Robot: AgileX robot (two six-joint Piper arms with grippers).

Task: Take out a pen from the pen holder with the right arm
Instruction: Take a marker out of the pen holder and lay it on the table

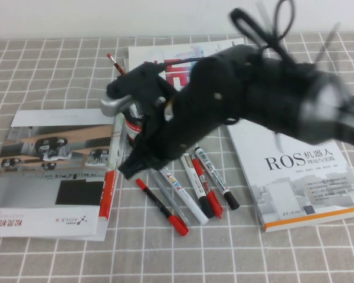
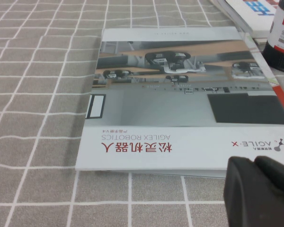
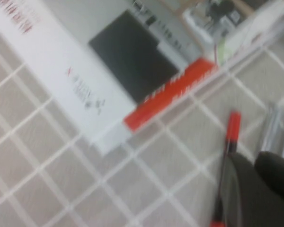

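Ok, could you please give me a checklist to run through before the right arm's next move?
1. Pen holder upright behind the right arm: ok.
2. Pen standing in it: ok.
3. Right gripper at the holder's pen: not ok; it is beside the red pen on the table, jaws shut, empty.
4. Left gripper parked by the brochure, jaws shut: ok.
5. Path to the holder clear: cannot tell.

Tablecloth [image 1: 47, 65] matt woven cloth; booklet [image 2: 170, 118] glossy paper; red pen [image 1: 162, 207] smooth plastic.
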